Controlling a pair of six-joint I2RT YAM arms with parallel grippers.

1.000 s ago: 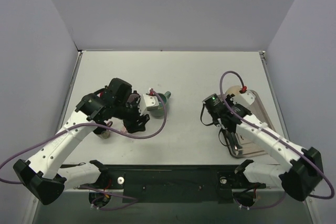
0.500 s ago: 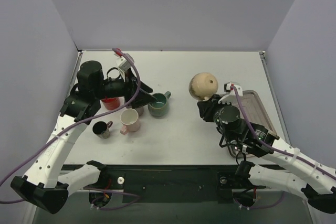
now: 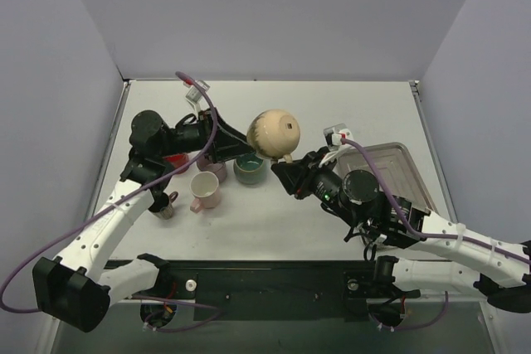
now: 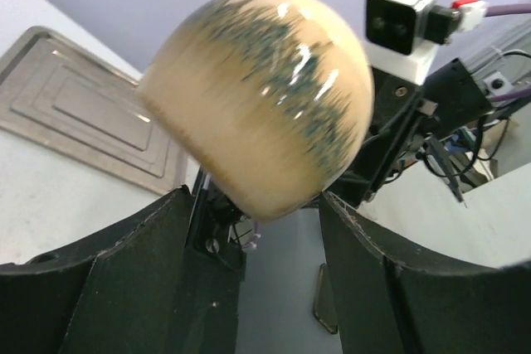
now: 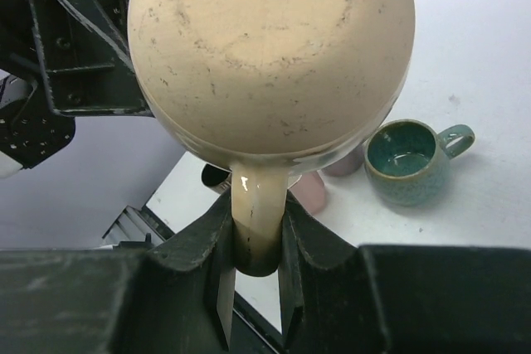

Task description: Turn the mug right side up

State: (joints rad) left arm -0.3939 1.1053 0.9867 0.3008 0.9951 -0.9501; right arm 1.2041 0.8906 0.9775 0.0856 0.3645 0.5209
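Observation:
A cream mug (image 3: 274, 133) with dark speckles hangs in the air above the table's middle. It is tipped over, its labelled base (image 5: 270, 47) turned up toward the top camera. My right gripper (image 5: 257, 238) is shut on the mug's handle (image 5: 259, 205) and holds it from the right (image 3: 288, 168). My left gripper (image 3: 241, 140) comes in from the left and is open. In the left wrist view the rounded mug body (image 4: 257, 97) sits just above the gap between the left fingers (image 4: 141, 263). I cannot tell whether they touch it.
On the table below stand a green mug (image 3: 249, 170), a pink mug (image 3: 206, 191), a mauve cup (image 3: 212, 169), a red mug (image 3: 174, 162) and a dark mug (image 3: 162, 203). A metal tray (image 3: 398, 173) lies at the right.
The right arm has carried the cream mug leftward, toward the middle. The left arm has risen from among the mugs, swung right to the mug, and its jaws have widened.

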